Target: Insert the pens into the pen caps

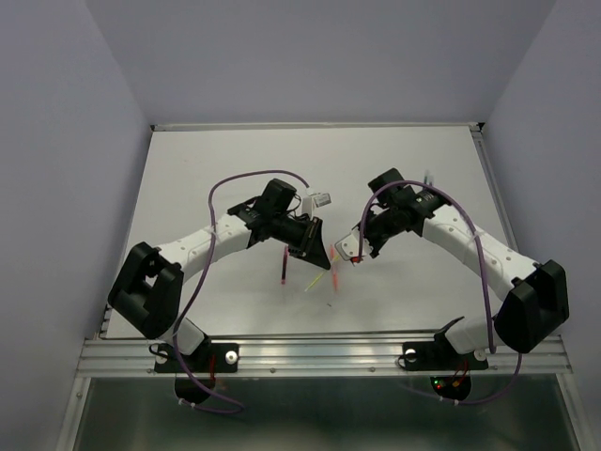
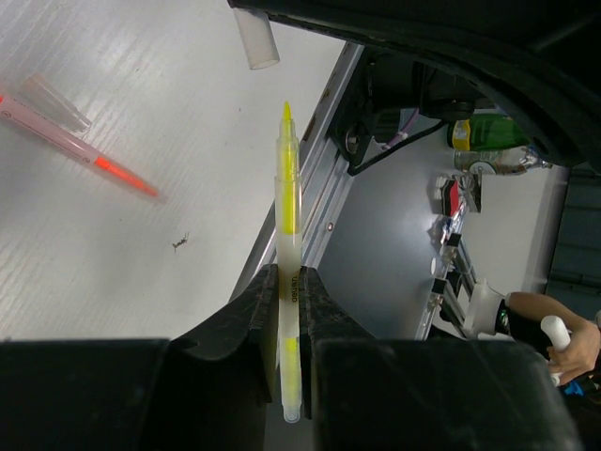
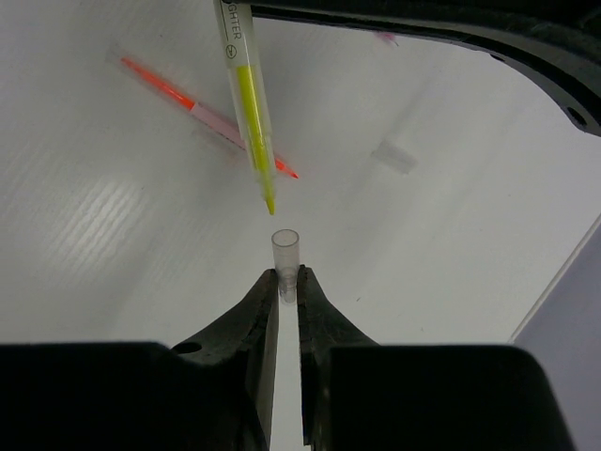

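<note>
My left gripper (image 2: 289,280) is shut on a yellow pen (image 2: 287,202), whose bare tip points away from me. My right gripper (image 3: 287,280) is shut on a clear pen cap (image 3: 285,254), open end up. The yellow pen (image 3: 246,94) hangs just above that cap, its tip a short gap from the opening and slightly left of it. The held cap also shows in the left wrist view (image 2: 255,39), beyond the pen tip. In the top view the two grippers (image 1: 321,254) (image 1: 351,252) meet over the table's middle. An orange-red pen (image 3: 202,111) lies on the table below.
A loose clear cap (image 3: 392,156) lies right of the orange-red pen, and another cap (image 2: 56,101) lies beside that pen (image 2: 84,152). A maroon pen (image 1: 285,266) lies near the front. The table's metal front rail (image 1: 319,349) is close.
</note>
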Robot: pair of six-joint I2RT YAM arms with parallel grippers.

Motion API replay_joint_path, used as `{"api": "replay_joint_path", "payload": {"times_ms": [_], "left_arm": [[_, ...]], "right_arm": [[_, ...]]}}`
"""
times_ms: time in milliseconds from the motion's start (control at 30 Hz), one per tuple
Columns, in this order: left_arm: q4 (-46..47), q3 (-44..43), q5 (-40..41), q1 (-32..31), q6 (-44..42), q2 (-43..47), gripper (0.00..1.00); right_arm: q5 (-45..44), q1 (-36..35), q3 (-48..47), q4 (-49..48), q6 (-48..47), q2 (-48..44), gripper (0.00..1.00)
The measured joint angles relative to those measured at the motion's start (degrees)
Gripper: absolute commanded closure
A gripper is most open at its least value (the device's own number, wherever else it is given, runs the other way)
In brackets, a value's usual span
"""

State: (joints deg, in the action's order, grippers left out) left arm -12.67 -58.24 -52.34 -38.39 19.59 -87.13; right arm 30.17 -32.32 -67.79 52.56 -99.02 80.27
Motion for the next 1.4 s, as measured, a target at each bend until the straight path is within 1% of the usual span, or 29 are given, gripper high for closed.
{"api": "replay_joint_path", "payload": {"times_ms": [933,1400], "left_arm": [[0.0,-0.85,-0.22,0.0,0.02,-1.38,1.0],[0.09,-0.96,-0.81,0.0,0.42,-2.36,1.0]], "right_arm": [[1.14,-0.13,-0.81,2.51,-1.22,0.02,0.97],[0.22,-2.27,-0.85,2.54,-1.05,1.01,0.97]]}}
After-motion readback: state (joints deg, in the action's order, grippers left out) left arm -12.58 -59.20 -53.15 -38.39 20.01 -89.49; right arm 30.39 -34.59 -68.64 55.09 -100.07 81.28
